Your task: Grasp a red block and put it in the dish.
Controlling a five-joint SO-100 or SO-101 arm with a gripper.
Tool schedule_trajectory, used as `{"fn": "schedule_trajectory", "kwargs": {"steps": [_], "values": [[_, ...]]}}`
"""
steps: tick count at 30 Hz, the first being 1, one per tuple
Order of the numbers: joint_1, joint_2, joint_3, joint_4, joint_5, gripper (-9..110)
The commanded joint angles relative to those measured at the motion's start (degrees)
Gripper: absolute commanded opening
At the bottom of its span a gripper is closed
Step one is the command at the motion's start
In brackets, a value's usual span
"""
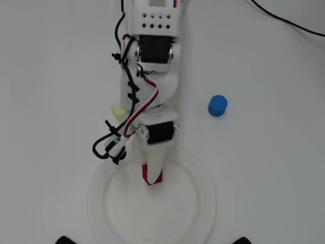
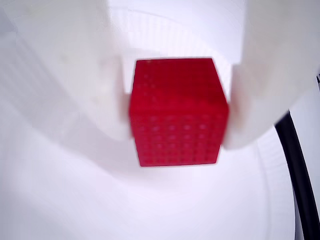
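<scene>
The red block [image 1: 152,177] is a small textured cube held between my white gripper's [image 1: 152,175] fingers, over the upper part of the dish [image 1: 195,206]. In the wrist view the red block [image 2: 177,115] fills the centre, pinched by a white finger [image 2: 105,95] on its left and one on its right, with the dish's white floor [image 2: 150,205] below. The overhead view does not show whether the block touches the dish.
A blue cylinder [image 1: 217,105] stands right of the arm. A pale yellow block [image 1: 117,110] peeks out at the arm's left side. A black cable [image 1: 284,20] runs across the top right. Two dark feet [image 1: 68,240] sit at the bottom edge.
</scene>
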Motion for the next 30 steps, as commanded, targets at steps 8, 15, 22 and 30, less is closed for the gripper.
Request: {"fn": "schedule_trajectory", "kwargs": {"steps": [8,15,22,30], "values": [[-0.5,-1.3,-4.9,2.3,-0.3,1],[-0.5,-0.2,-4.9,6.9,-0.7,8],[0.1,3.3,-4.9,11.0,-0.4,21],[0.1,12.3,-4.9,22.9,-1.1,31]]}}
